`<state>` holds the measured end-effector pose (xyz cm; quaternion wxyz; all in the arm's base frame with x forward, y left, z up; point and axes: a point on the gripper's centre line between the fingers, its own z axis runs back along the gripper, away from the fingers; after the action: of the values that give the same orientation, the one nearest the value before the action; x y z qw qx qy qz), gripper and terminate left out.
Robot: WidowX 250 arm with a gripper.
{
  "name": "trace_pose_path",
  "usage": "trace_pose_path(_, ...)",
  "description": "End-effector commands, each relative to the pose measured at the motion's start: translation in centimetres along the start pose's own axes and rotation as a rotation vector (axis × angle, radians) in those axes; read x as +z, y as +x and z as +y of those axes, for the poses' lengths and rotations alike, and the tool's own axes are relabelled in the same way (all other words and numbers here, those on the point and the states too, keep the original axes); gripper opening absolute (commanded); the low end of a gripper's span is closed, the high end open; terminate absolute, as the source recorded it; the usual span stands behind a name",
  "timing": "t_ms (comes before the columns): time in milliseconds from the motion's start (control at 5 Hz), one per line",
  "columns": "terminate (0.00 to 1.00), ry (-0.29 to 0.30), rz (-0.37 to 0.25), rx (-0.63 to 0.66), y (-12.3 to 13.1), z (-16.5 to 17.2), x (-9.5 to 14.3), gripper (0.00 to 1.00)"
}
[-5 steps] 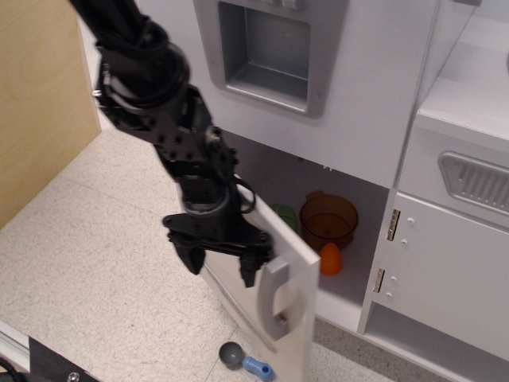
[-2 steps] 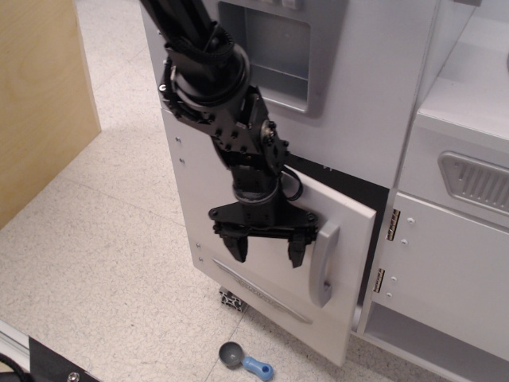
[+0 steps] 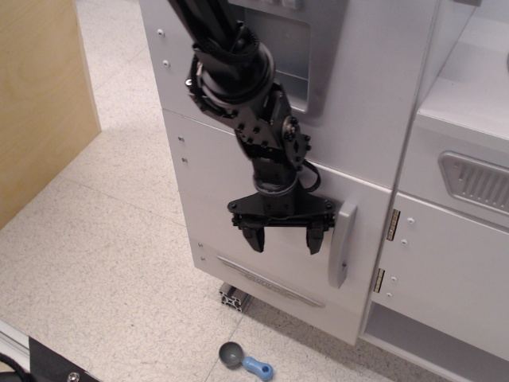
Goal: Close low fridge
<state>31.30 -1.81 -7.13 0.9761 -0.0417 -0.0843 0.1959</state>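
Observation:
The low fridge (image 3: 231,199) is the white lower compartment of the toy kitchen. Its flat white door lies flush with the cabinet front, with no gap showing. The grey vertical bar handle (image 3: 342,243) stands at the door's right edge. My black gripper (image 3: 283,237) is open and empty, fingers pointing down, pressed against or just in front of the door face, left of the handle. The fridge's inside is hidden.
A grey recessed dispenser panel (image 3: 318,56) sits above the door. A white cabinet with hinges (image 3: 441,270) stands to the right. A blue-handled scoop (image 3: 245,360) lies on the speckled floor below. A wooden panel (image 3: 40,95) is at the left.
The door swung from wide open, then nearly closed, to flush with the cabinet. My gripper moved right with it. The orange cup and other items inside are now hidden.

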Motion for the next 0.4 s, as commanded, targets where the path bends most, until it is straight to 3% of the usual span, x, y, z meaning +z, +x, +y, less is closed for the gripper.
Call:
trace_pose_path(0, 0.0, -0.014, -0.053, -0.026, 1.3, -1.2, 1.7, 1.0)
trace_pose_path(200, 0.0, -0.017, -0.068, -0.036, 0.5, -0.7, 3.0, 1.0)
